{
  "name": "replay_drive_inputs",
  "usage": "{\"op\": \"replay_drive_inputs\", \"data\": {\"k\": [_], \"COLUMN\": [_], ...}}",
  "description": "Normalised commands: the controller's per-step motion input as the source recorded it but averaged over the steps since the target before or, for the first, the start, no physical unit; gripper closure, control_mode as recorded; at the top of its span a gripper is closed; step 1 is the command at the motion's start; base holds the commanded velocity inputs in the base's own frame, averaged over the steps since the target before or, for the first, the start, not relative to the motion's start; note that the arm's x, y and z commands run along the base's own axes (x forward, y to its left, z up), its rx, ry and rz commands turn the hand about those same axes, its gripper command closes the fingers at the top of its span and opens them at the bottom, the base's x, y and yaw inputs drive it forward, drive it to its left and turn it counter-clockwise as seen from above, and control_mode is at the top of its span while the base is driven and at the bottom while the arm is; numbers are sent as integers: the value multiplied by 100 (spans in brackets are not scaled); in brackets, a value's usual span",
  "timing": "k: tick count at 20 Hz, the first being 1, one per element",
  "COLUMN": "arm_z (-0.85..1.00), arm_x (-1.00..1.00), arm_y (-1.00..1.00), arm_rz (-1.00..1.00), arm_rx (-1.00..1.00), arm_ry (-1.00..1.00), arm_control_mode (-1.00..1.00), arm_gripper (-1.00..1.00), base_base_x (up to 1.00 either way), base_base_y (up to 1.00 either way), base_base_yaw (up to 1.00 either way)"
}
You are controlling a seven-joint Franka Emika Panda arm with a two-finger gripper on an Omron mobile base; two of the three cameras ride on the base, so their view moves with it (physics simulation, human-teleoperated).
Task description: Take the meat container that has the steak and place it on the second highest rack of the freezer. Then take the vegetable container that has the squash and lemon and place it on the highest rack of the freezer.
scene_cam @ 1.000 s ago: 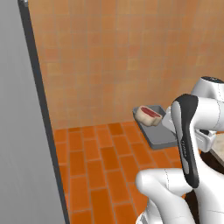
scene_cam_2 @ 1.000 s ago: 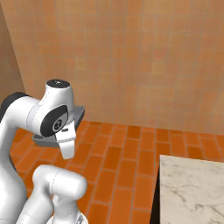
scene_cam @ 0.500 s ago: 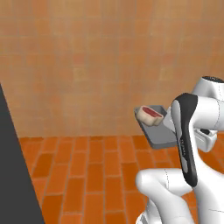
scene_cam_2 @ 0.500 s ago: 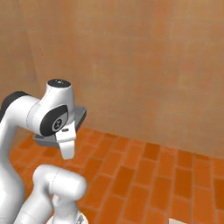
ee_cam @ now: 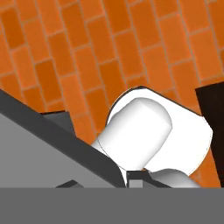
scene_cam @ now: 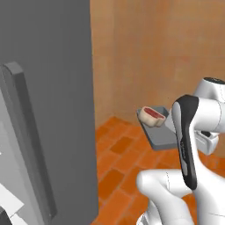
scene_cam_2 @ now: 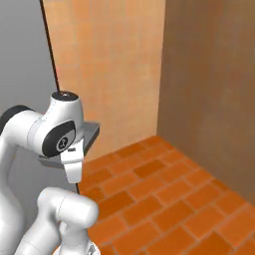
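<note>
Meat container (scene_cam: 159,132), grey tray bearing the steak (scene_cam: 152,113), carried aloft right of the freezer (scene_cam: 46,110) door, fingers pinched near-shut, apparently on its rim: keep level while approaching, door handle (scene_cam: 30,140) clear.

One marking is legible: the maker's round logo on the dark round joint cap (scene_cam_2: 60,142) of the white robot arm.

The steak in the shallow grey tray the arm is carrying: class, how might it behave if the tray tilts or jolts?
The steak sits loose near the far end of the tray, so it could slide. Its walls look low, so a sharp tilt might tip it out. A thick slab, it probably won't roll.
</note>
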Motion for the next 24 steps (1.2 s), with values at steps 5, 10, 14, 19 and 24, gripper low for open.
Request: {"op": "replay_drive_inputs", "data": {"k": [5, 10, 14, 19, 24], "arm_z": [0, 0, 0, 0, 0], "arm_x": [0, 0, 0, 0, 0], "arm_y": [0, 0, 0, 0, 0], "arm_rz": [0, 0, 0, 0, 0], "arm_rx": [0, 0, 0, 0, 0], "arm_ry": [0, 0, 0, 0, 0], "arm_control_mode": [100, 100, 100, 100, 100], "arm_gripper": [100, 100, 100, 100, 100], "base_base_x": [15, 14, 26, 39, 51], "base_base_y": [0, 0, 8, 31, 45], "base_base_yaw": [97, 92, 63, 38, 5]}}
